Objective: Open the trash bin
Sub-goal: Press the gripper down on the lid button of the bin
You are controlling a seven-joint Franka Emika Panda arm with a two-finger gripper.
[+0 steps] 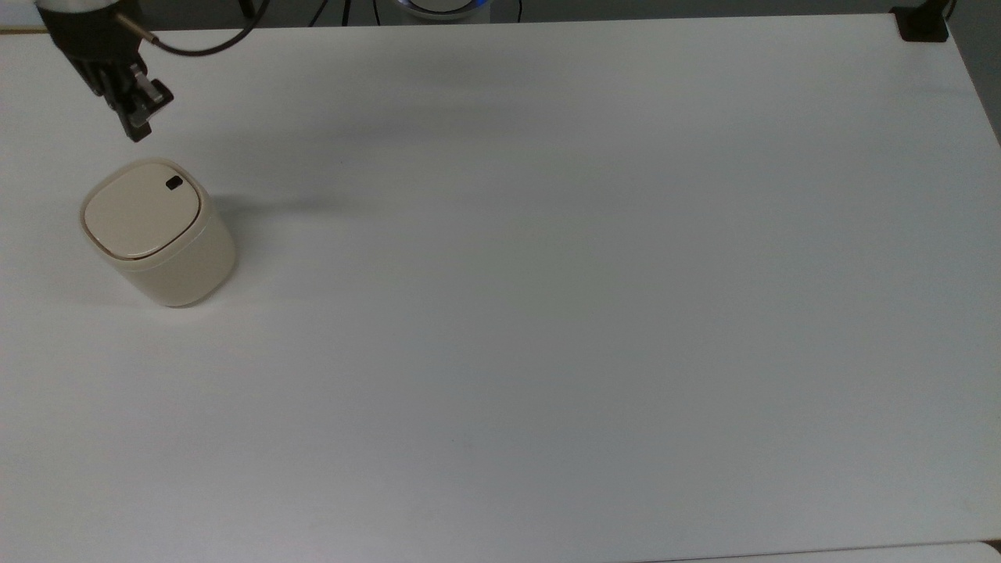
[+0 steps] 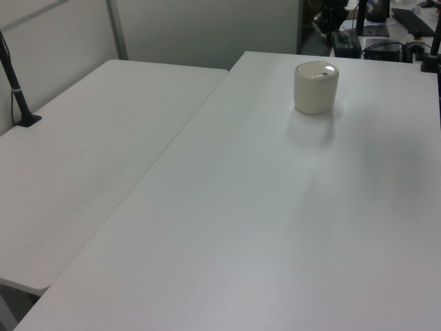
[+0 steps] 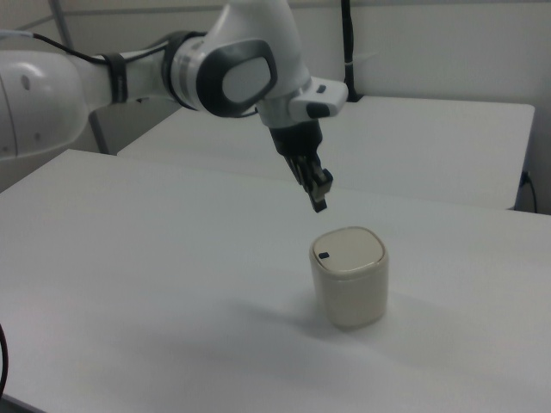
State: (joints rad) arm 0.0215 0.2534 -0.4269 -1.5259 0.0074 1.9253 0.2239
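Approach step: gripper, fingers together, hangs just above the trash bin, lid flat and closed. Next it needs lowering onto the black button.

Two white tables side by side, pale wall behind, black post clamped alongside.

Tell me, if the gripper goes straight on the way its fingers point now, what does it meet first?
Probably the trash bin's lid, near the black button. The gripper points down, slightly tilted, above that edge. Depth is unclear; it might reach the table beside it.
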